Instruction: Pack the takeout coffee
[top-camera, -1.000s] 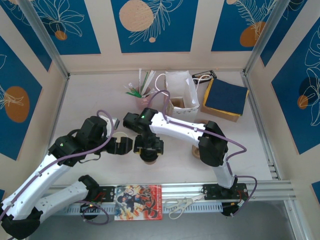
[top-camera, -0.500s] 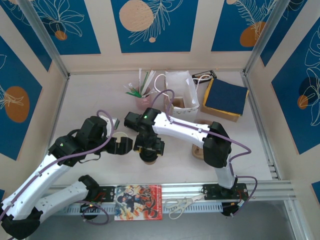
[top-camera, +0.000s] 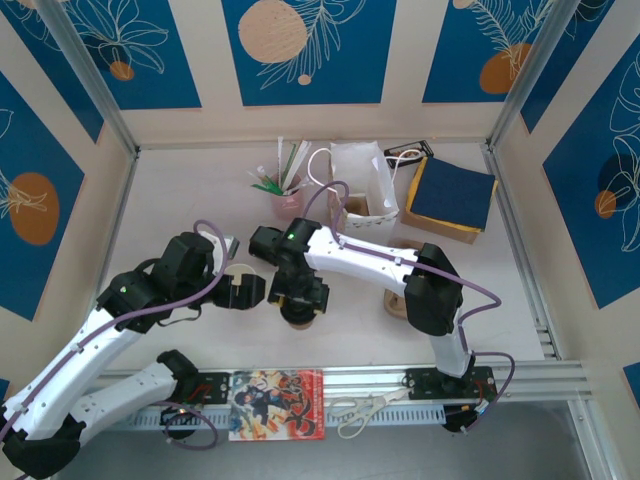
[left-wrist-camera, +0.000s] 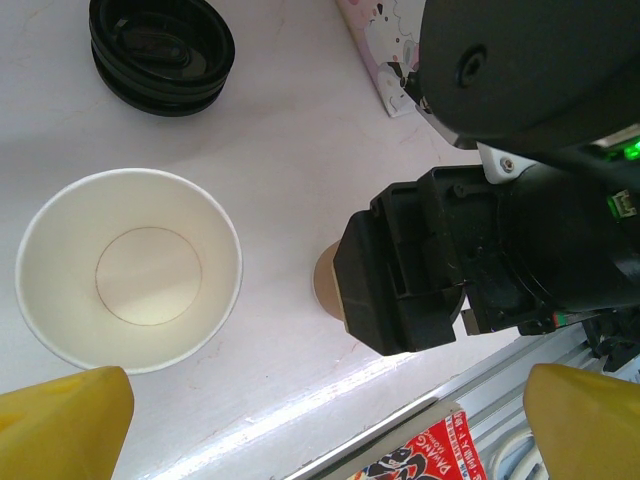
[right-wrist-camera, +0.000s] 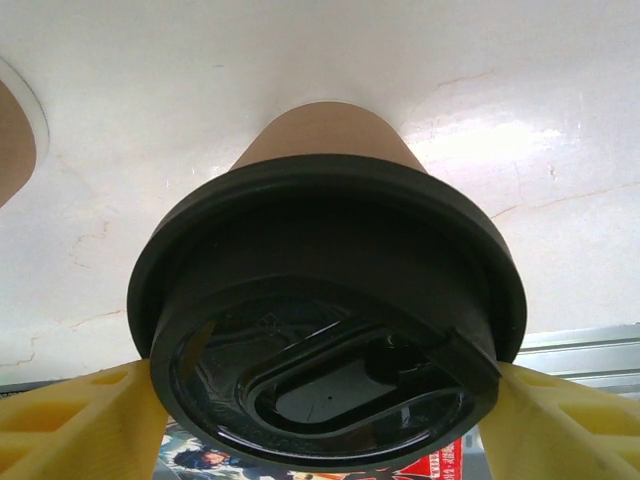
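A kraft-brown paper cup (right-wrist-camera: 325, 135) capped with a round black plastic lid (right-wrist-camera: 325, 350) stands upright on the white table (top-camera: 180, 200), close to the near edge and a little left of the middle. The right gripper (right-wrist-camera: 315, 420) hangs straight over it. Its yellow fingers (right-wrist-camera: 70, 425) are spread wide and lie against opposite sides of the lid's rim, so the pincer is closed on the lid at the lid's own width. Just to the left, and apart from it, a second paper cup (left-wrist-camera: 130, 270) stands open, with a cream-white inside and a white rim. The left gripper (left-wrist-camera: 322, 425) hovers on the near side of this open cup with its yellow fingertips (left-wrist-camera: 60, 420) as far apart as they go and nothing between them. A stack of black round lids (left-wrist-camera: 160, 45) lies on the table beyond the open cup, on the far side. Farther back, a pink cup of straws (top-camera: 285, 190) stands left of a white paper carrier bag (top-camera: 365, 180), and a folded navy cloth (top-camera: 452, 198) lies at the far right. On the metal rail at the near edge lie a colourful comic book (top-camera: 277, 404) and, to its right, a pair of pale-handled scissors (top-camera: 365, 408).
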